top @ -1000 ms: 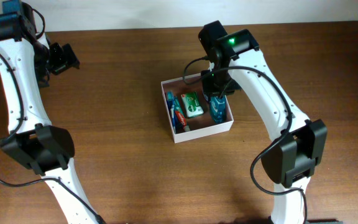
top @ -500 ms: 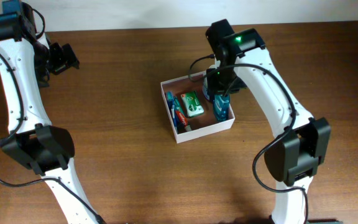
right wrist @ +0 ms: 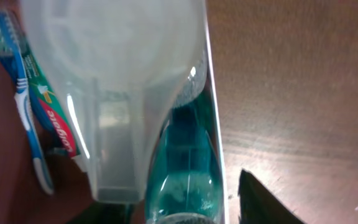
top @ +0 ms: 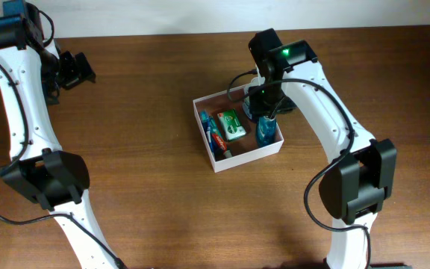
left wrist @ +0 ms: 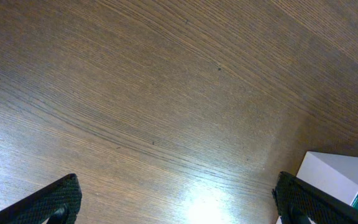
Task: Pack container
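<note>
**Item 1, container** (top: pixel 246 158). We log it on the wooden table (top: pixel 140 172), a little right of centre and turned slightly askew. It has white walls and a reddish-brown floor.

**Contents.**
- We count a blue toothbrush (right wrist: pixel 28 124) and a red-and-green toothpaste tube (right wrist: pixel 56 127) along the left side.
- A green packet (top: pixel 231 125) lies in the middle.
- A teal bottle (top: pixel 266 131) with a clear cap (right wrist: pixel 114 81) stands by the right wall.

**Item 2, right gripper** (top: pixel 264 113). We place it directly over the far right part of the container, above the bottle's upper end.
- In the wrist view one dark finger (right wrist: pixel 263 199) stands outside the thin right wall.
- Bare wood shows between that finger and the bottle, so the two are not touching.
- The other finger is almost hidden behind the cap.
- We read the fingers as parted, with the bottle between them and unpinched.

**Item 3, left gripper** (top: pixel 74 69). We find it at the far left of the table, well apart from the container.
- Its fingertips (left wrist: pixel 58 199) are spread wide and hold nothing.
- Only a white corner of the container shows at the lower right of its wrist view.
</note>
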Robot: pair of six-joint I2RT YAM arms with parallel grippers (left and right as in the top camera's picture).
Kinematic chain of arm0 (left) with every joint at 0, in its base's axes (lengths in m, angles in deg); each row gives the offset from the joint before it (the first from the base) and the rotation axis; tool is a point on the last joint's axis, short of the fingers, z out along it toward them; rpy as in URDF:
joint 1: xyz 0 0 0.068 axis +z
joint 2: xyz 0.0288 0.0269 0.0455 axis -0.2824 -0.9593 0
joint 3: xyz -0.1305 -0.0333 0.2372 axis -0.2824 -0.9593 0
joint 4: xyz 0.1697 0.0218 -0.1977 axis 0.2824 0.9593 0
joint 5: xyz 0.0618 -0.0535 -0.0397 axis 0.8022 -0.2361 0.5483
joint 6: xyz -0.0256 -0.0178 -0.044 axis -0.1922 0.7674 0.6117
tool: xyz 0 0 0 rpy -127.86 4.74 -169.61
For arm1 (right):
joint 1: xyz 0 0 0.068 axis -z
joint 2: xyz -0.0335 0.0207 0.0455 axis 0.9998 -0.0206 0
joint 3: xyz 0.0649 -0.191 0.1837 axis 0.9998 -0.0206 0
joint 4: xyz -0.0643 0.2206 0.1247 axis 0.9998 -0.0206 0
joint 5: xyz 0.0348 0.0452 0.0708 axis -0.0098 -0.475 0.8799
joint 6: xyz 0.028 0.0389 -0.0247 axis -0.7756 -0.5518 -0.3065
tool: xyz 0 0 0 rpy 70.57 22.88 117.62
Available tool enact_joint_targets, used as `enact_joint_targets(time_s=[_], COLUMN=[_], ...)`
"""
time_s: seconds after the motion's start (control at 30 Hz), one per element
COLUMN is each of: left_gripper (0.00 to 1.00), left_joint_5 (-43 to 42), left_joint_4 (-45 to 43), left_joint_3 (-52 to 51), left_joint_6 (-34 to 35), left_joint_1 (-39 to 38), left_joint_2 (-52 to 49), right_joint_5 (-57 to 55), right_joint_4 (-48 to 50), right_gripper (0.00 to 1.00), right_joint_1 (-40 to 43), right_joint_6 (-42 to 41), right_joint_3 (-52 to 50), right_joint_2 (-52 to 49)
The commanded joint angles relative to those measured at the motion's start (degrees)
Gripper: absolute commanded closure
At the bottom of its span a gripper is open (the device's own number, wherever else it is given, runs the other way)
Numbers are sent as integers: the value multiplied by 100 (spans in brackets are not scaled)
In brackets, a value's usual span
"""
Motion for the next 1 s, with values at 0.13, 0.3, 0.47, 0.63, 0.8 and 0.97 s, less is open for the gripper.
enact_joint_targets(time_s=[0.13,0.3,0.47,0.63,0.8,0.97], left_gripper=[1,0,1,0,1,1], left_joint_5=[-59,-59,-59,-59,-59,-59], left_joint_4=[4,4,7,4,4,7], left_joint_3=[-31,-31,-31,-31,-31,-31], left_joint_6=[-92,-92,-92,-92,-92,-92], left_joint_1=[15,15,15,15,15,15], left_joint_2=[177,177,177,177,177,177], right_joint_5=[-87,-85,-87,-319,-789,-299], right_joint_4=[-61,-492,-1097,-1637,-2135,-2031], right_gripper=[43,43,44,51,73,96], right_joint_1=[57,114,131,289,887,1534], right_joint_6=[203,203,205,289,289,295], right_joint_3=[103,815,2245,3792,3832,2686], right_joint_2=[2,50,144,164,118,118])
